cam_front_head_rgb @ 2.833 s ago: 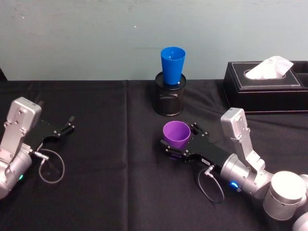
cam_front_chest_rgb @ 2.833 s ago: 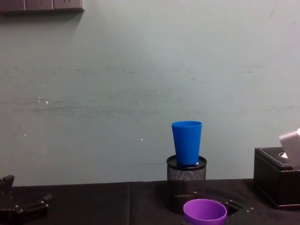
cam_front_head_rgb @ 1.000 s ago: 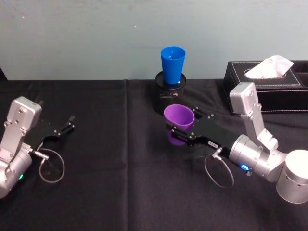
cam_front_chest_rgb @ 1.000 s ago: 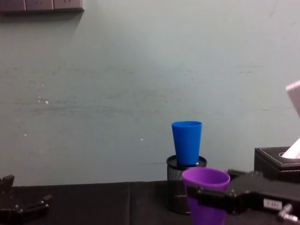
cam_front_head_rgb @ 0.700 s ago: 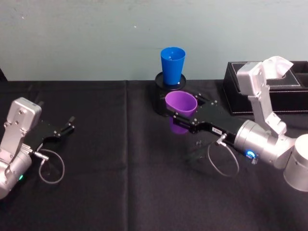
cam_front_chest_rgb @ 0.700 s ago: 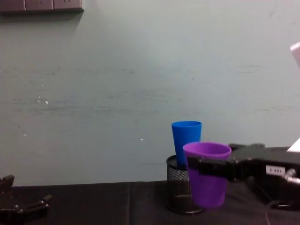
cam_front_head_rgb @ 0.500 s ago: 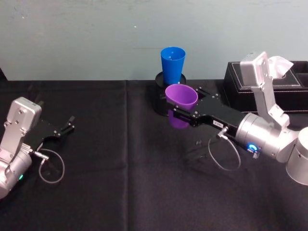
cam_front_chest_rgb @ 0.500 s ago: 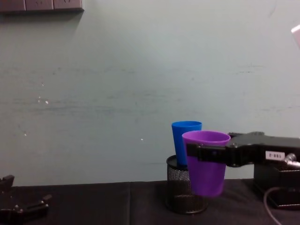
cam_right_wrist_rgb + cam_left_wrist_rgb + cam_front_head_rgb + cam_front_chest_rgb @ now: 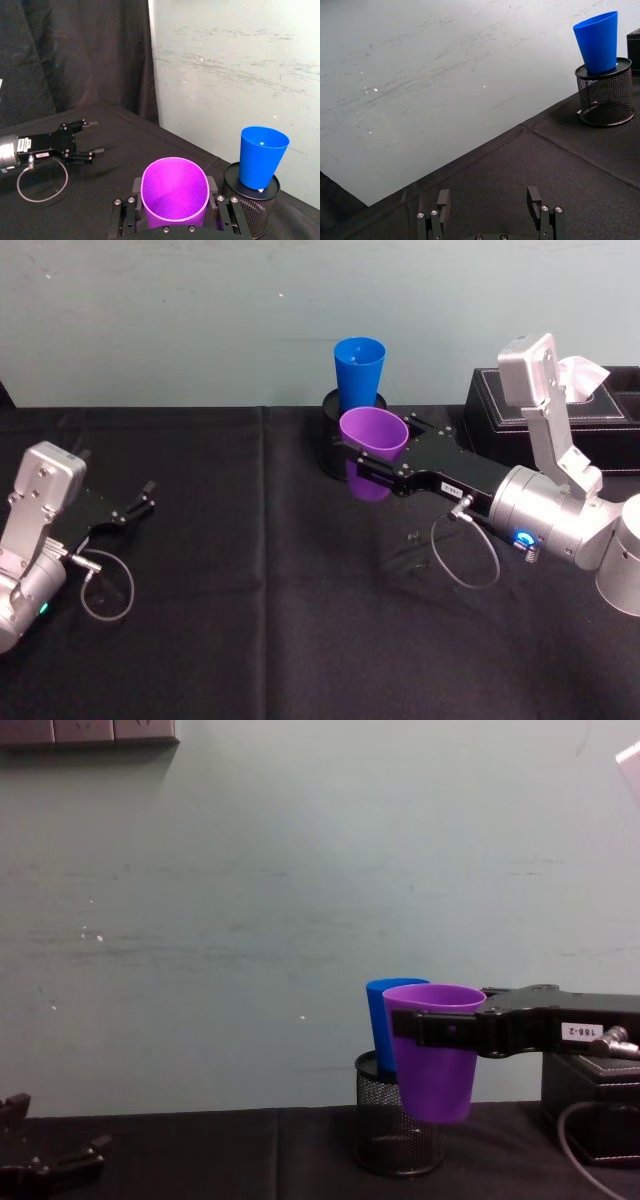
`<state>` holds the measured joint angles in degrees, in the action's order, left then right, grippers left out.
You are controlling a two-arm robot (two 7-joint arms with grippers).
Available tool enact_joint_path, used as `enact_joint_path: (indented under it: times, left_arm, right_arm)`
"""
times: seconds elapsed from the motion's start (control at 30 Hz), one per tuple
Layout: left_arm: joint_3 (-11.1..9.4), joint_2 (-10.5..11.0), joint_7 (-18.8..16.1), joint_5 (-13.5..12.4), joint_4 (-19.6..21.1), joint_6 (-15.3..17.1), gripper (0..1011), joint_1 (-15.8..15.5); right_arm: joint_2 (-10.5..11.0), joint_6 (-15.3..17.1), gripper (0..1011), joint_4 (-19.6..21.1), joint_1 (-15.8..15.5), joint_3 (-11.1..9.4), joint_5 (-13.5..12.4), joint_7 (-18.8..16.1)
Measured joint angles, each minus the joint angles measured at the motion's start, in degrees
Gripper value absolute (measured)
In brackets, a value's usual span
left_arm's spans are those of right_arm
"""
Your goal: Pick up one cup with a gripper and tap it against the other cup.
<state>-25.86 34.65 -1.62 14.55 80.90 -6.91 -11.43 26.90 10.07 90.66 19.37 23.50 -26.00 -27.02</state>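
The purple cup (image 9: 373, 435) hung upright above the black table (image 9: 250, 590), near the blue cup (image 9: 359, 375), at about its five o'clock; from the right wrist we saw a gap between them. The right gripper (image 9: 377, 448) pinched the purple cup from both sides. The blue cup stood on an upturned mesh holder (image 9: 385, 1125). We judged the pickup done and the tap left to do. The left gripper (image 9: 140, 502) lay spread at nine o'clock.
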Motion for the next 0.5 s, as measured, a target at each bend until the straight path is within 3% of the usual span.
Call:
enact_joint_path:
  times: [0.5]
  left_arm:
    - [0.0,0.0,0.0,0.0,0.0,0.0,1000,0.0]
  right_arm:
    - [-0.1,0.0,723,-0.1,0.0,-0.1,0.1,0.0]
